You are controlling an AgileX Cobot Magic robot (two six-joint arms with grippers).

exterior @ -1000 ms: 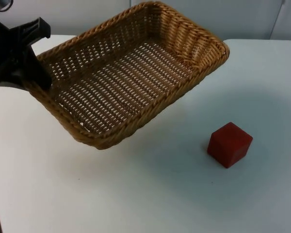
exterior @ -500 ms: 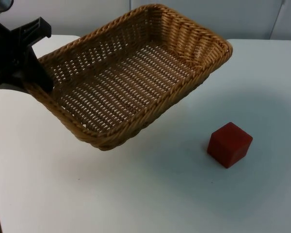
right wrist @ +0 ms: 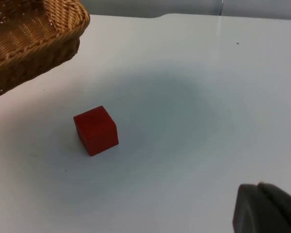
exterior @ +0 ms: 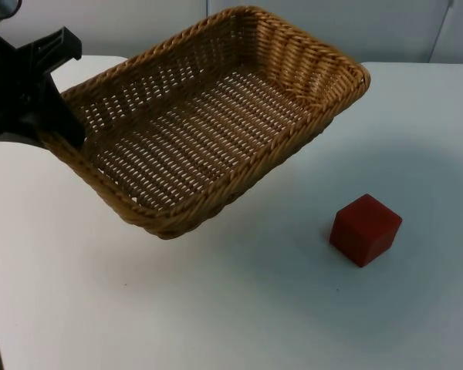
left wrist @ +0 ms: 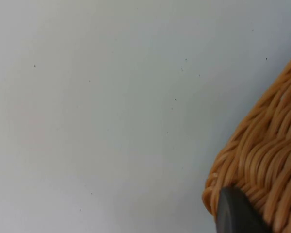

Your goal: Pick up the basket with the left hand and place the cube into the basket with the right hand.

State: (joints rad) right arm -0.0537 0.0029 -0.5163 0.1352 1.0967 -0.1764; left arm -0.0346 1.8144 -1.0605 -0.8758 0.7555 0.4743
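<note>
A woven wicker basket hangs tilted above the table, its far right corner highest. My left gripper is shut on its left rim, and the same rim sits under the black fingertip in the left wrist view. The basket holds nothing. A red cube rests on the white table to the right of and nearer than the basket, clear of it. My right gripper waits above the table, well apart from the cube, with the basket's corner beyond.
The white table stretches around the cube and under the basket, which throws a soft shadow on it. A grey partition wall closes the far edge.
The basket has shifted slightly to the right in my left gripper's hold, then held still. The cube has not moved.
</note>
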